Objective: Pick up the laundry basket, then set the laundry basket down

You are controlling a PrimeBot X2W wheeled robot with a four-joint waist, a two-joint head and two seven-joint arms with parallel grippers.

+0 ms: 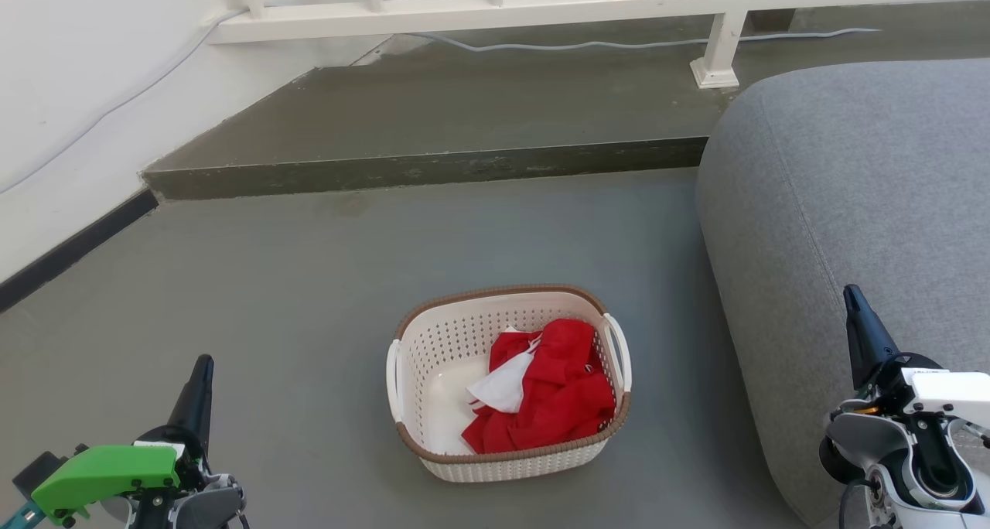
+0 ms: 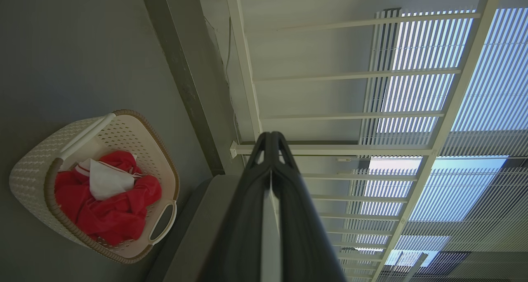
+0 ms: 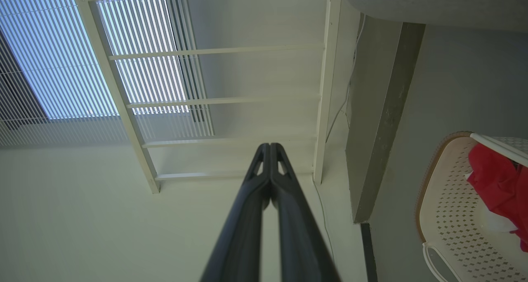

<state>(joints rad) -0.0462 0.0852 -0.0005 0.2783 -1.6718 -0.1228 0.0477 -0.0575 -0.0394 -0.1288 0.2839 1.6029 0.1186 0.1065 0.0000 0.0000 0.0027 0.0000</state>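
Basket status for you: laundry basket (image 1: 445, 343) sits on the grey floor (image 1: 309, 281), mid head view, just beside the grey sofa (image 1: 851, 204), with red cloth (image 1: 564, 390) inside. Left gripper (image 1: 203, 365) is at lower left, right gripper (image 1: 852, 295) at lower right, both well apart from it. Both have fingers pressed together, holding nothing.

Left claw (image 1: 203, 363) green-housed, right claw (image 1: 851, 294) white-housed; both black.

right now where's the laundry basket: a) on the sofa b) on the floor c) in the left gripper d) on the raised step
B: the laundry basket rests on the grey floor, with the left gripper and right gripper both shut and clear of it.
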